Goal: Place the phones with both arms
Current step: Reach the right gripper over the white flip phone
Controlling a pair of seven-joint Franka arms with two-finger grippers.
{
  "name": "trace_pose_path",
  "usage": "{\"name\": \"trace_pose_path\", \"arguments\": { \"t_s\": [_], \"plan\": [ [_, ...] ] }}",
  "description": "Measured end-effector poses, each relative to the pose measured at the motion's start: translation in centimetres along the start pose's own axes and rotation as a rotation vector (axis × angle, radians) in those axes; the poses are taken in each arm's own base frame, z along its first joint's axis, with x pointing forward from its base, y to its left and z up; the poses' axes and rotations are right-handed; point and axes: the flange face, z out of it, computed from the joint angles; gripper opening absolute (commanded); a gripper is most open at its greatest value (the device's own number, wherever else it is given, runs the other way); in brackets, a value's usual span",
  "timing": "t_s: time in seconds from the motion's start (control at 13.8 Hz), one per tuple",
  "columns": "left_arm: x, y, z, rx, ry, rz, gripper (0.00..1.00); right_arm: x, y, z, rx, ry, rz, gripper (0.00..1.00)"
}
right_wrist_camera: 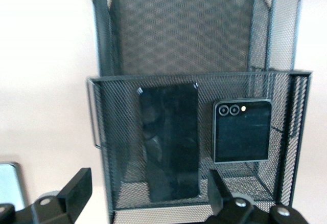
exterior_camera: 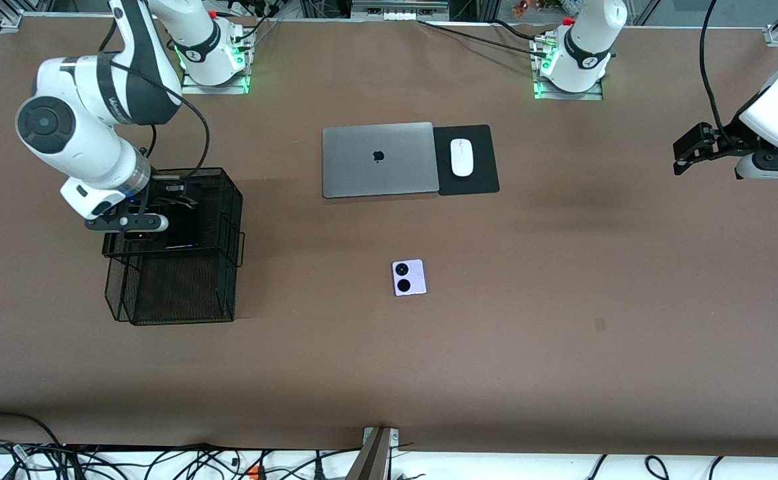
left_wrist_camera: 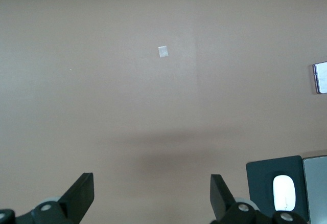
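Right wrist view: phones (right_wrist_camera: 170, 142) below gripper (right_wrist_camera: 148, 193)

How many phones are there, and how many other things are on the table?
Phones: 3 (long black phone, square black phone, lavender phone)
Laptop: 1
Mouse: 1
Mouse pad: 1
Mesh basket: 1
Total: 7
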Motion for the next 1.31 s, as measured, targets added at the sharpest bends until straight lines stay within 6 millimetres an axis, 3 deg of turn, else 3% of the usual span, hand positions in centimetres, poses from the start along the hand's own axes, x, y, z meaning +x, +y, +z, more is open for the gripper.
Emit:
{"name": "trace_pose_path", "arguments": {
  "t_s": [0.07, 0.29, 0.51, 0.73, 0.87, 1.02, 1.31],
  "plan": [
    [0.0, 0.1, 0.0, 0.0, -0.001, 0.001, 1.0, 0.3, -2.3, -1.3, 0.01, 0.024, 0.025, 1.0],
    [0.3, 0.0, 0.2, -0.001, 0.007, 0.0, 1.0, 0.8, -13.7, -2.7, 0.071, 0.053, 0.157, 1.0],
    [1.4, -0.1, 0.2, -0.002, 0.016, -0.001, 1.0, 1.5, -25.4, -0.4, 0.087, 0.06, 0.287, 1.0],
    [1.8, -0.1, 0.2, -0.003, 0.019, -0.001, 1.0, 1.6, -34.2, 2.5, 0.098, 0.079, 0.396, 1.0],
    [1.8, 0.0, 0.2, -0.003, 0.02, 0.0, 1.0, 1.3, -38.8, 4.3, 0.105, 0.102, 0.44, 1.0],
    [1.8, 0.0, 0.2, -0.003, 0.019, -0.001, 1.0, 1.0, -42.0, 7.2, 0.107, 0.134, 0.444, 1.0],
    [1.8, -0.1, 0.0, -0.003, 0.023, -0.002, 1.0, 0.9, -44.8, 13.5, 0.109, 0.217, 0.444, 1.0]
  ]
}}
